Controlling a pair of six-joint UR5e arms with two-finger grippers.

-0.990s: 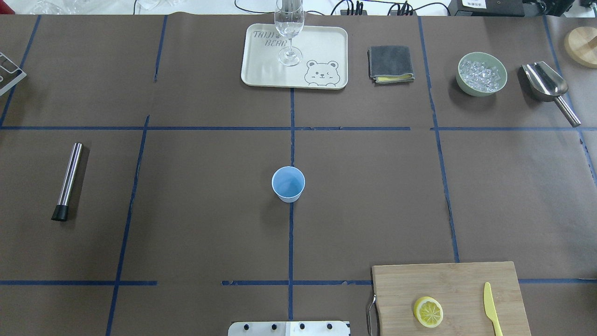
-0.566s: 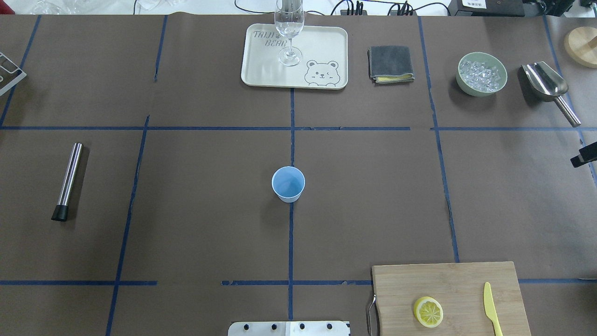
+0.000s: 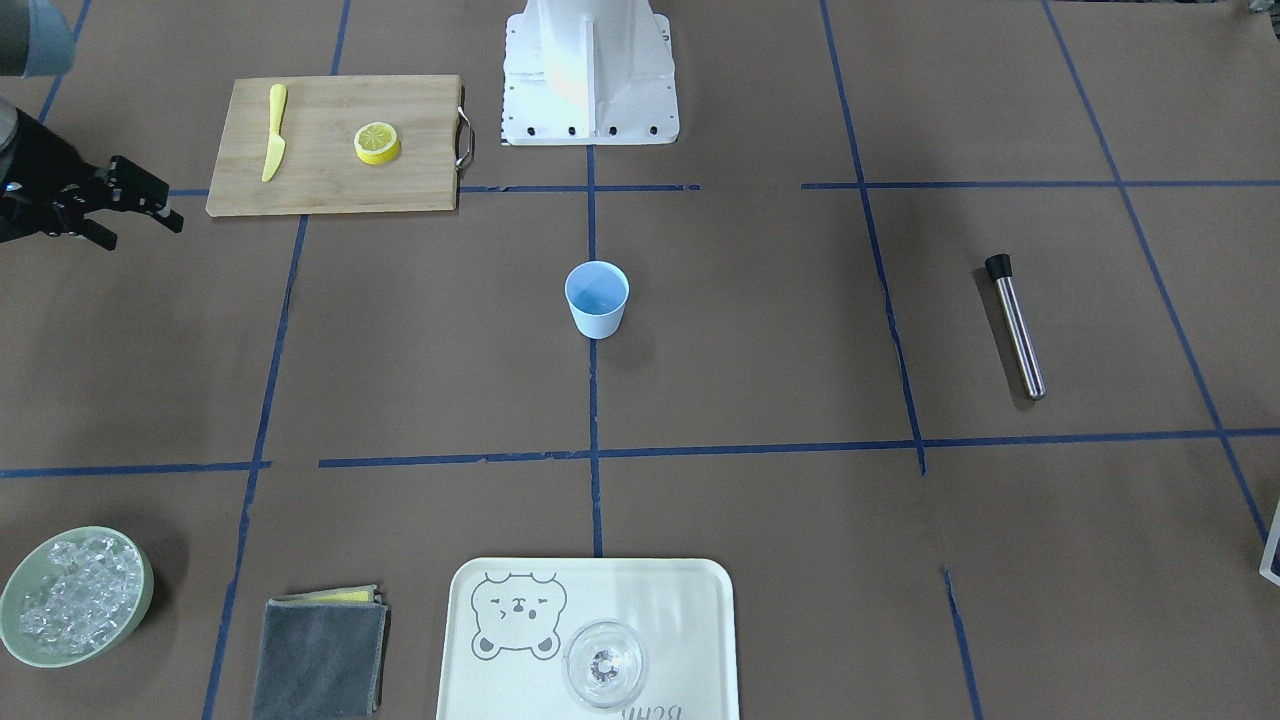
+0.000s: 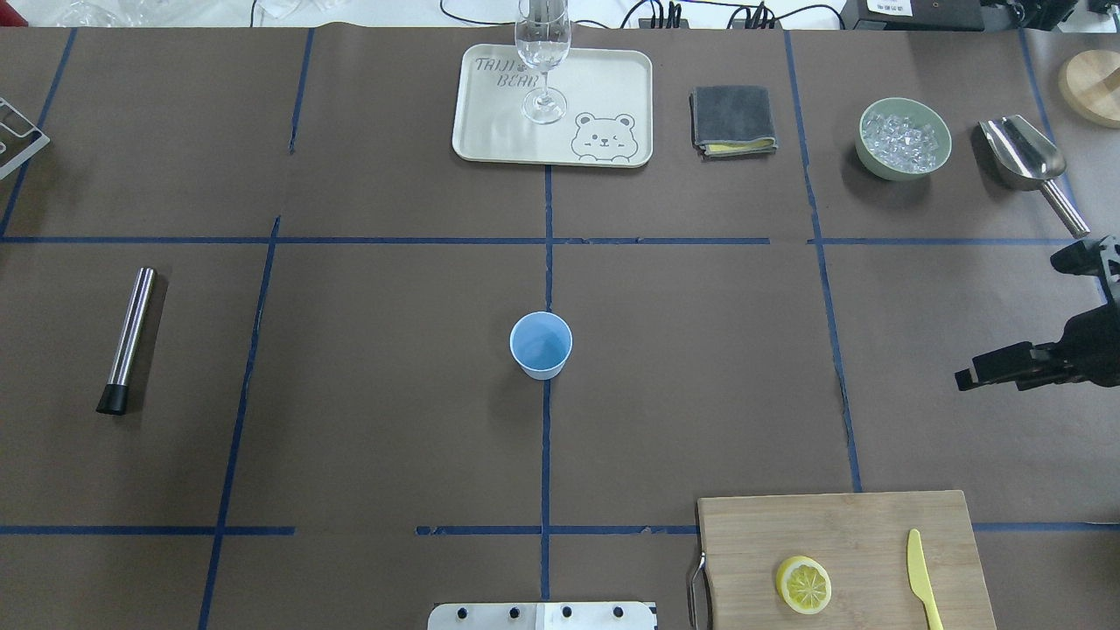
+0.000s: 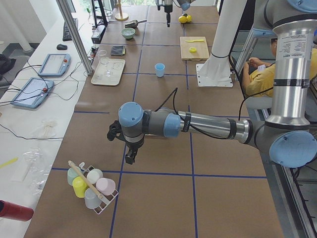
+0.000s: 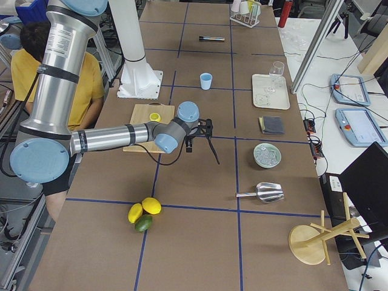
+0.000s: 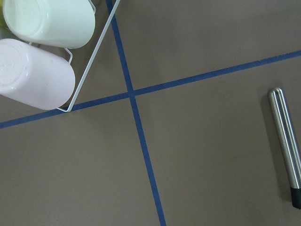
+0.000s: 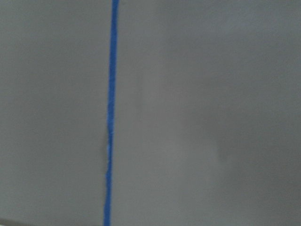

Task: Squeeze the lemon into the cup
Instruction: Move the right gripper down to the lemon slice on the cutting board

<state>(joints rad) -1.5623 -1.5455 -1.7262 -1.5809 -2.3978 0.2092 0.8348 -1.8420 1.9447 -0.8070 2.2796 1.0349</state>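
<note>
Both lemon [image 4: 803, 584] and cup [image 4: 541, 344] sat well apart from the spread, empty right hand [image 4: 1008, 321]; the left hand [image 5: 129, 157] gave no telling whether spread or pressed together.

Just beyond the right gripper [image 4: 1011, 319] lies a steel scoop [image 4: 1024, 157], a bowl of ice [image 4: 901, 173] beside it. Nearer the robot sits a board [image 4: 787, 525] with a knife [image 4: 919, 577]. Farther off are a cloth [image 4: 732, 114] and a tray [image 4: 499, 131] bearing a glass [image 4: 544, 109]. A rod [image 4: 131, 337] lies well apart.
</note>
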